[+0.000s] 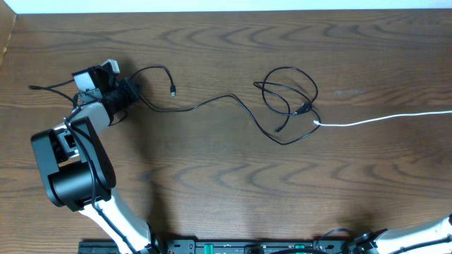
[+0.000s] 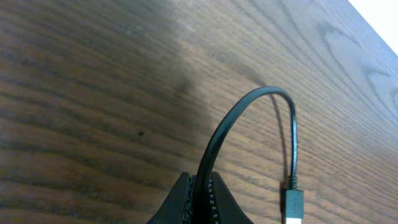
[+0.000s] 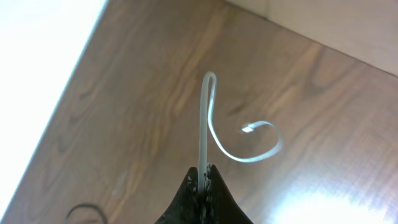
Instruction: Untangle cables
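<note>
A black cable [image 1: 212, 103] runs across the table from my left gripper [image 1: 131, 92] to a loose coil [image 1: 289, 99] right of centre. Its short free end arcs back and ends in a small plug [image 1: 173, 91]. In the left wrist view my left gripper [image 2: 200, 180] is shut on the black cable [image 2: 249, 102], with the plug [image 2: 293, 204] lying to the right. A white cable [image 1: 381, 119] leads from the coil off the right edge. My right gripper [image 3: 204, 169], outside the overhead view, is shut on the white cable [image 3: 203, 124], whose curled end carries a plug [image 3: 247, 129].
The left arm's body [image 1: 70, 166] stands at the table's near left. Part of the right arm [image 1: 424, 236] shows at the bottom right. The table's far edge [image 1: 226, 12] meets a pale wall. A bit of black cable [image 3: 84, 210] shows low left in the right wrist view.
</note>
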You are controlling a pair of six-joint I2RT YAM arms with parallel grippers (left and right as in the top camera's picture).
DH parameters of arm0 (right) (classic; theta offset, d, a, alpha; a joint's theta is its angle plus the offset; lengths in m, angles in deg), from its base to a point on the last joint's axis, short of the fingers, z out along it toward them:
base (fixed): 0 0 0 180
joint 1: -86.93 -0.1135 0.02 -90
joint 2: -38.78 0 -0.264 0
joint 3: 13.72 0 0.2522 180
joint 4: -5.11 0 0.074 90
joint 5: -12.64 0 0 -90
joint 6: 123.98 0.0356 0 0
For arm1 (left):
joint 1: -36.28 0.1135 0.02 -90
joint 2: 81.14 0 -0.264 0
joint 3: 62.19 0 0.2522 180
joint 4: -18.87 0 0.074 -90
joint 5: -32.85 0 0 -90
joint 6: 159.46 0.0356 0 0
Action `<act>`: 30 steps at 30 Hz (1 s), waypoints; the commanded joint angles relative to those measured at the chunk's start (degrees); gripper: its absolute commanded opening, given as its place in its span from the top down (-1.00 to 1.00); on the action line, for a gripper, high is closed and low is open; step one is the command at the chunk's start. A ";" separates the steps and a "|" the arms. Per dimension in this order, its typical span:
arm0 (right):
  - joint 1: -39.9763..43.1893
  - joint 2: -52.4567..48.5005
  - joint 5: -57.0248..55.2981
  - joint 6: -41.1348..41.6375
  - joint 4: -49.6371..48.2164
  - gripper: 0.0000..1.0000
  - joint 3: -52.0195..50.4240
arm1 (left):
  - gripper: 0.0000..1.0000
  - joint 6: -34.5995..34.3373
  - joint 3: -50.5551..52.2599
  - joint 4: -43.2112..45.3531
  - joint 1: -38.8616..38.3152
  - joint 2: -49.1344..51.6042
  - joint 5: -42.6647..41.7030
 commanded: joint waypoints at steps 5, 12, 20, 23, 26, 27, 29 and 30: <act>-0.61 -8.63 -14.97 7.91 1.25 0.98 0.33 | 0.85 -0.76 -0.44 0.46 3.02 -0.20 -0.11; 2.80 -16.59 -16.46 7.91 1.75 0.98 0.33 | 0.85 -0.96 -0.44 -0.61 10.67 -0.20 -2.08; 4.72 -18.40 -13.29 8.02 0.85 0.97 0.33 | 0.85 -0.94 -0.44 -1.66 14.21 -0.20 -2.93; 2.71 -18.40 -8.04 5.53 0.02 0.98 0.33 | 0.85 -0.94 -0.44 -1.68 12.28 -0.20 -3.34; -1.44 -18.40 -3.72 3.06 -0.85 0.97 0.33 | 0.85 -0.92 -0.44 -1.66 8.90 -0.20 -4.24; -3.19 -18.40 -3.02 2.75 -0.96 0.98 0.33 | 0.85 -0.92 -0.44 -1.68 7.54 -0.20 -4.24; -7.04 -18.40 -2.27 1.84 -1.01 0.97 0.33 | 0.85 -0.94 -0.44 -1.64 4.55 -0.20 -4.42; -9.11 -18.40 -2.29 1.79 -0.92 0.97 0.33 | 0.85 -0.94 -0.44 -1.64 3.02 -0.20 -4.42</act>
